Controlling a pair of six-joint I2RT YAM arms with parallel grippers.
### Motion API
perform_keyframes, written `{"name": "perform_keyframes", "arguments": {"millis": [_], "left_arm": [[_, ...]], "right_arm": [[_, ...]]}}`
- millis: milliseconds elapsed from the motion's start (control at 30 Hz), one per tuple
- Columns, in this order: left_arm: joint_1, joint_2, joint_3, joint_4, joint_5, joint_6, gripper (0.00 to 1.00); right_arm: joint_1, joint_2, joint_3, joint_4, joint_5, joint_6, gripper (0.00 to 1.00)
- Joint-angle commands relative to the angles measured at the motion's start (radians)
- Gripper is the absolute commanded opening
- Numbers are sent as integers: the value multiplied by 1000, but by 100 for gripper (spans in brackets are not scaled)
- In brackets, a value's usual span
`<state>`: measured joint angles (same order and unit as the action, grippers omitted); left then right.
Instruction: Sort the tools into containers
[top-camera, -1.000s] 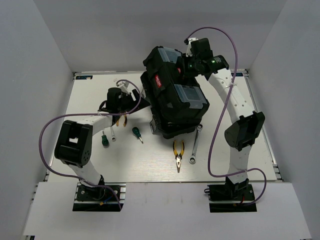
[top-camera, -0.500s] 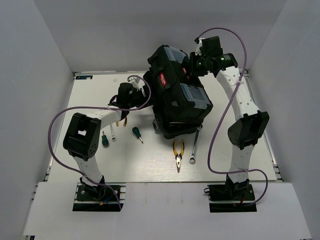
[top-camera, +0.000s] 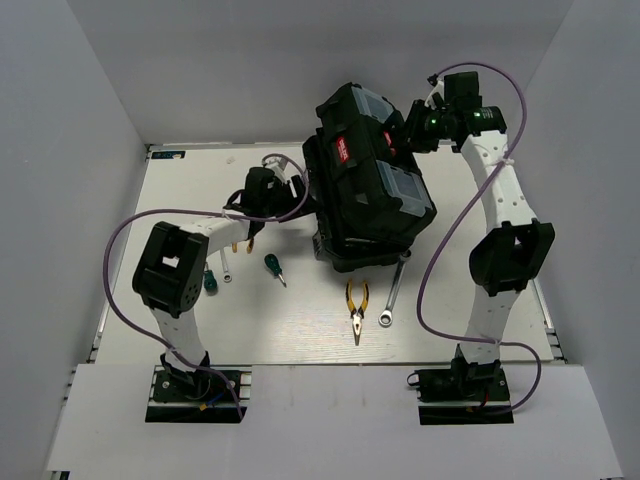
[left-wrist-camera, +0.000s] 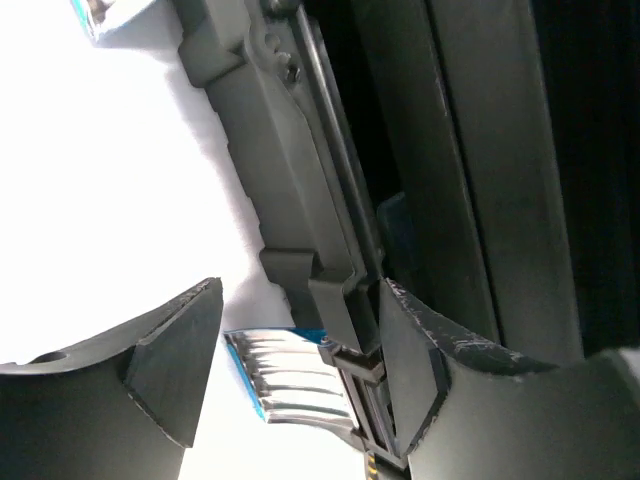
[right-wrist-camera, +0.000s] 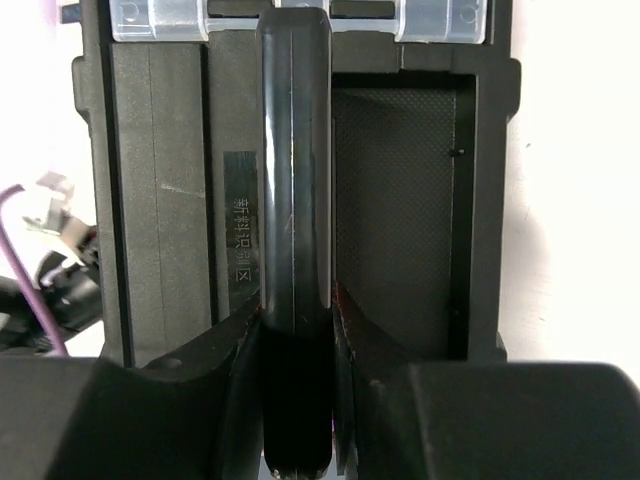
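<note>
Top external: right arm reaches high, right gripper (top-camera: 408, 130) clamped on the toolbox (top-camera: 375, 200) handle (right-wrist-camera: 294, 150); left gripper (left-wrist-camera: 300, 365) gapes around its left-side latch (left-wrist-camera: 340, 300). Toolbox's long axis runs far-left to near-right.

Two pliers (top-camera: 357, 305) (top-camera: 250, 244), two screwdrivers (top-camera: 272, 266) (top-camera: 209, 281), two wrenches (top-camera: 392, 290) (top-camera: 227, 268), one toolbox (top-camera: 375, 200).

Left white-and-black arm (top-camera: 195, 232) folded low, elbow outboard, forearm reaching rightward; left gripper (left-wrist-camera: 300, 370) has its jaws spread apart. Right white-and-black arm (top-camera: 502, 190) extended far back, right gripper (right-wrist-camera: 295, 405) clamped on a glossy dark handle bar (right-wrist-camera: 293, 180).
</note>
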<state>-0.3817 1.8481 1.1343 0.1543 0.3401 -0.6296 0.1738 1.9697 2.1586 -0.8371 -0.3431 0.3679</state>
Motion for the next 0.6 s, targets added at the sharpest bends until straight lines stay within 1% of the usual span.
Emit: {"name": "perform_keyframes", "arguments": {"millis": [0, 133, 400, 500, 533, 567], "left_arm": [[-13, 26, 34, -59, -26, 41, 73], [-32, 54, 74, -46, 13, 50, 73], [-72, 86, 116, -13, 85, 99, 72], [-91, 120, 183, -76, 70, 136, 71], [-101, 131, 205, -141, 35, 158, 69], [-102, 151, 238, -172, 16, 169, 66]], "right_arm": [[-57, -150, 35, 285, -102, 115, 0], [-68, -150, -41, 325, -152, 150, 0], [-74, -146, -100, 343, -192, 155, 0], [-73, -149, -105, 345, -192, 157, 0], [-71, -147, -108, 345, -195, 155, 0], [-71, -153, -109, 345, -195, 154, 0]]}}
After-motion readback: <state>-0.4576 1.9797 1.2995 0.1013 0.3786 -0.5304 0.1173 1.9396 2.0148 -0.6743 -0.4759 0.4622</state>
